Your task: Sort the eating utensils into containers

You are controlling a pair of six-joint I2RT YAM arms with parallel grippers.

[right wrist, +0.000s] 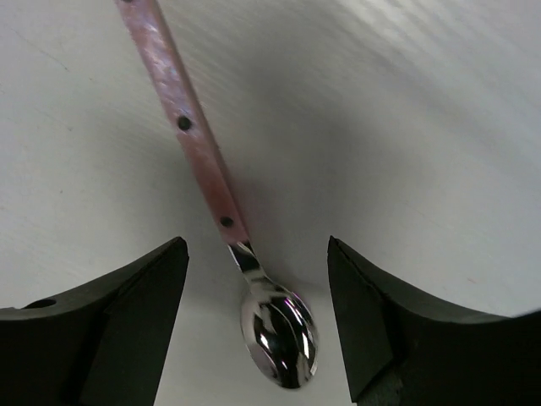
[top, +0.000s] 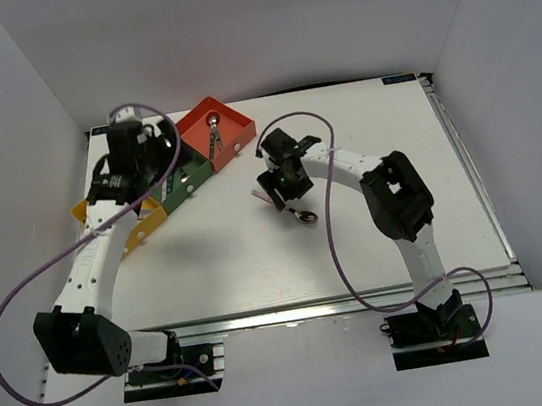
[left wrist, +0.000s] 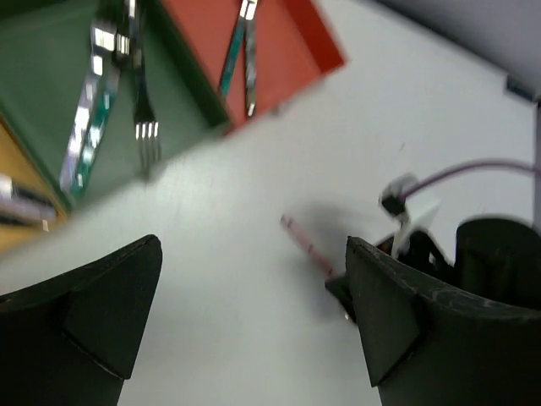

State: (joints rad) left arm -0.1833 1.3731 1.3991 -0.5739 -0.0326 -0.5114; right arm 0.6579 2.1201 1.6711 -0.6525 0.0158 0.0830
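A spoon with a pink handle (top: 298, 213) lies on the white table. In the right wrist view its handle (right wrist: 182, 127) runs up-left and its silver bowl (right wrist: 279, 338) sits low between my fingers. My right gripper (right wrist: 256, 254) is open and straddles the spoon's neck, just above it (top: 284, 186). My left gripper (left wrist: 254, 279) is open and empty, above the trays (top: 144, 160). The red-orange tray (top: 229, 118) holds two utensils (left wrist: 241, 51). The dark green tray (top: 188, 184) holds a fork (left wrist: 145, 110) and a teal-handled utensil (left wrist: 89, 127). The yellow tray (top: 147, 220) is partly hidden by my left arm.
The three trays stand in a diagonal row at the back left. White walls close in the table's left, back and right sides. Purple cables loop off both arms. In the left wrist view the pink handle (left wrist: 304, 241) and my right arm (left wrist: 473, 254) show.
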